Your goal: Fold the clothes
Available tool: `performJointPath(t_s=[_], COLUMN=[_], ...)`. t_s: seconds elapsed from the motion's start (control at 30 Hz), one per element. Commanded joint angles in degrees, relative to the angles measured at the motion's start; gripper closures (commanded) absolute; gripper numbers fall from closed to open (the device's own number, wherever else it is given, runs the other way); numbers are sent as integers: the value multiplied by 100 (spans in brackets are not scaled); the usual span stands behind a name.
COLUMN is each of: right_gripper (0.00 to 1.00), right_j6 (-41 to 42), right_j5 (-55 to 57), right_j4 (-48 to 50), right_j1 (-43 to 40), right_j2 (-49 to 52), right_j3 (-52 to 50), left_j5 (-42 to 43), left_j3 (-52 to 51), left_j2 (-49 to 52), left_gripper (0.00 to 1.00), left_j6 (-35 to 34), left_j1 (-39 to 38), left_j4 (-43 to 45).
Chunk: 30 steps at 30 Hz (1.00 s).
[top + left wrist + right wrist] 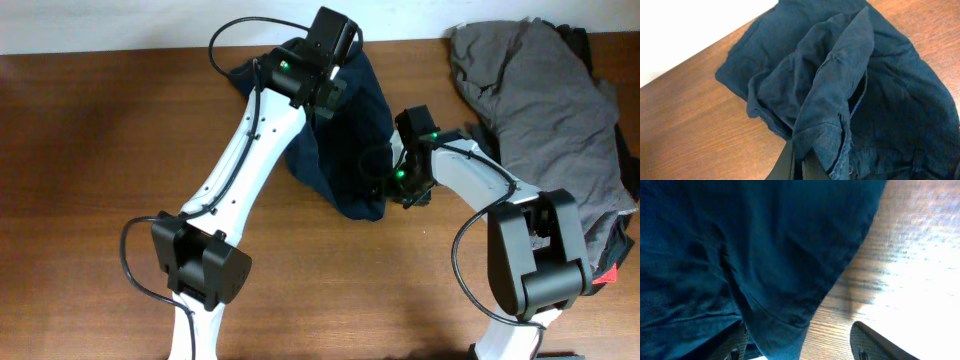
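The dark navy shorts [345, 150] lie bunched on the wooden table at the back middle. My left gripper [325, 95] is above their far part, shut on a raised fold of the cloth; in the left wrist view the fold [835, 85] rises as a ridge from the closed fingers [801, 167]. My right gripper [392, 182] is at the shorts' right lower edge. In the right wrist view its fingers [800, 347] are wide apart, with a hem of the shorts [775, 325] lying between them beside the left finger and bare wood by the right one.
A grey garment [545, 100] is heaped at the table's back right, right beside the right arm. A red-and-black item [605, 272] shows at the right edge under it. The table's back edge meets a white wall [685, 30].
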Motion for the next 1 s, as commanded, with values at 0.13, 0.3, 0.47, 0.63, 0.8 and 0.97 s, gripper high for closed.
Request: performJointPath(t_s=[0.13, 0.3, 0.47, 0.63, 0.8, 0.97], right_gripper=[48, 66, 96, 96, 96, 96], right_j6=[-24, -136, -177, -188, -494, -787], right_j5=[4, -11, -11, -35, -37, -35], right_j4=[188, 258, 254, -28, -966, -1943], right_j1=[127, 238, 203, -125, -732, -1287], right_j2=[33, 33, 28, -197, -743, -1106], right_j3=[-70, -68, -66, 236, 1346, 3032], left_j5=[-20, -15, -26, -83, -133, -131], left_j3=[437, 658, 885, 1596, 2621, 3355], left_j2=[4, 4, 4, -4, -92, -223], left_gripper=[99, 99, 99, 99, 99, 99], left_j6=[-101, -103, -98, -96, -101, -101], left_j1=[50, 50, 50, 164, 516, 1005], left_j4=[35, 11, -11, -348, -859, -1027])
